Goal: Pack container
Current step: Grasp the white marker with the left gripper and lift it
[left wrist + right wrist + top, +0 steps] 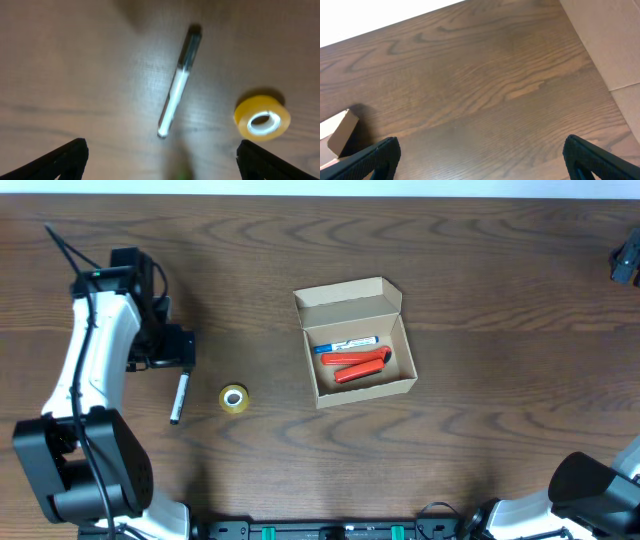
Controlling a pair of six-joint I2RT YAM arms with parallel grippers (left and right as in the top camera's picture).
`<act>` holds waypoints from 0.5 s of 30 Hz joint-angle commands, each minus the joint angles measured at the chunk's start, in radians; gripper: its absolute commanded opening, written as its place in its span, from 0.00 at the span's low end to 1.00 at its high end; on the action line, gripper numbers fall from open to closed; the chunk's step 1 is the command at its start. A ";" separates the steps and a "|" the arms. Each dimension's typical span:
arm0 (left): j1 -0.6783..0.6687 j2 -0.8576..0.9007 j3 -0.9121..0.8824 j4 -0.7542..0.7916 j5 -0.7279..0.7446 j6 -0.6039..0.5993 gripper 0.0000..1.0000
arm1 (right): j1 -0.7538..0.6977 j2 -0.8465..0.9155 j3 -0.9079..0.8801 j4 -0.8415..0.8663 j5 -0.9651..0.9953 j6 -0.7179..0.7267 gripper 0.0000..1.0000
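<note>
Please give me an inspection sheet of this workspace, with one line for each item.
Surface: dark wood table, no spills seen.
Job's things: container open, flap up; a blue-and-white marker and an orange tool lie inside.
Clutter: pen and yellow tape roll lie on the table, apart, outside the container.
Grippers: left gripper open, empty, pen in front of it; right gripper open, empty, over bare table.
Cables: black cable at the left arm.
Surroundings: pale strip beyond the far edge.
</note>
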 commanded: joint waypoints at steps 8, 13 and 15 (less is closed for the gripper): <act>0.048 0.002 -0.143 0.193 0.173 0.127 0.96 | 0.002 0.001 -0.005 -0.016 -0.013 0.022 0.99; 0.048 -0.013 -0.257 0.287 0.201 0.074 0.95 | 0.002 0.001 -0.006 -0.023 -0.012 0.021 0.99; 0.048 -0.029 -0.294 0.317 0.201 0.063 0.95 | 0.002 0.001 -0.006 -0.027 -0.012 0.021 0.99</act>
